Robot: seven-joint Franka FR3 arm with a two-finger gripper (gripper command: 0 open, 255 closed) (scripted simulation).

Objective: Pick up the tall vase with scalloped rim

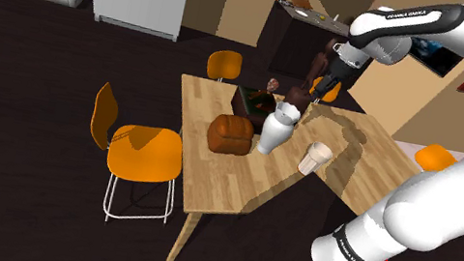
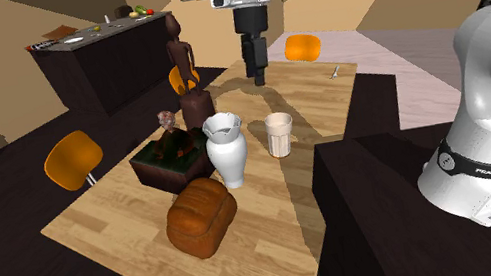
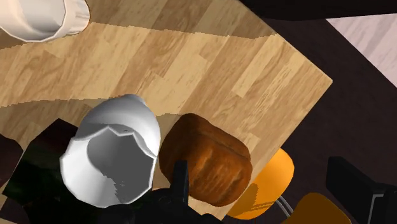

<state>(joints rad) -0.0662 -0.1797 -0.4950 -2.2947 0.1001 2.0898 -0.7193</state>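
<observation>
The tall white vase (image 1: 275, 128) with a scalloped rim stands upright near the middle of the wooden table (image 1: 368, 154). In the second exterior view the vase (image 2: 227, 150) has a brown bread loaf (image 2: 202, 217) in front of it and a pale ribbed cup (image 2: 279, 135) to its right. My black gripper (image 2: 257, 71) hangs in the air above the table, beyond the vase and cup and well clear of both. In the wrist view the vase's open mouth (image 3: 114, 156) lies just beside the gripper (image 3: 180, 183), with the loaf (image 3: 207, 158) close to its side.
A dark planter box (image 2: 168, 161) and a tall brown figurine (image 2: 186, 70) stand close behind the vase. Orange chairs (image 1: 146, 152) ring the table. A dark counter (image 2: 89, 55) sits further back. Bare tabletop (image 2: 316, 85) lies under the gripper.
</observation>
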